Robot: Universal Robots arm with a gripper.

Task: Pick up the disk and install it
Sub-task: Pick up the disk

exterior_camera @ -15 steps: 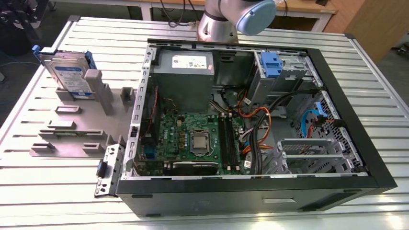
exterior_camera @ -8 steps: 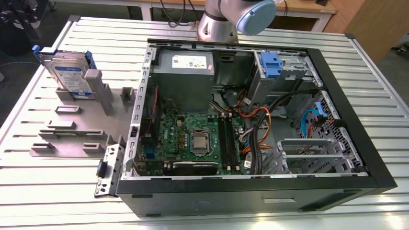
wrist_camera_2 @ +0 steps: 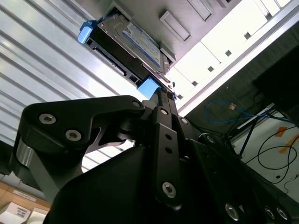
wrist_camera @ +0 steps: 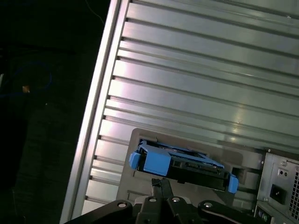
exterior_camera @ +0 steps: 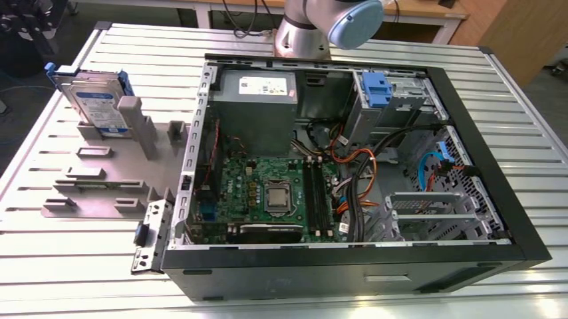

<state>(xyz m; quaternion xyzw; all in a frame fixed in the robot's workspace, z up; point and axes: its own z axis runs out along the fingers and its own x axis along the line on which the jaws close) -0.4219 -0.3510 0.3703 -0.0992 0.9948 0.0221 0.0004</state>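
Note:
The disk [exterior_camera: 96,103] stands on edge in a slot of the grey fixture plate [exterior_camera: 98,193], on the exterior view's left, beside the open computer case. It is silver with a white-and-blue label and blue rails. Both wrist views look along my gripper toward the disk [wrist_camera_2: 133,39] [wrist_camera: 187,163]. My gripper [wrist_camera: 161,183] [wrist_camera_2: 161,93] hangs apart from the disk, its tips in line with the blue end of the carrier. The two fingers lie pressed together with nothing between them.
The open computer case [exterior_camera: 355,252] lies on the ribbed metal table [exterior_camera: 497,86], with a motherboard, cables, a grey power supply [exterior_camera: 257,100] and a blue bracket [exterior_camera: 376,90] on the drive bay. The arm's joint [exterior_camera: 328,26] rises behind the case. The table's edge [wrist_camera: 100,93] drops to dark floor.

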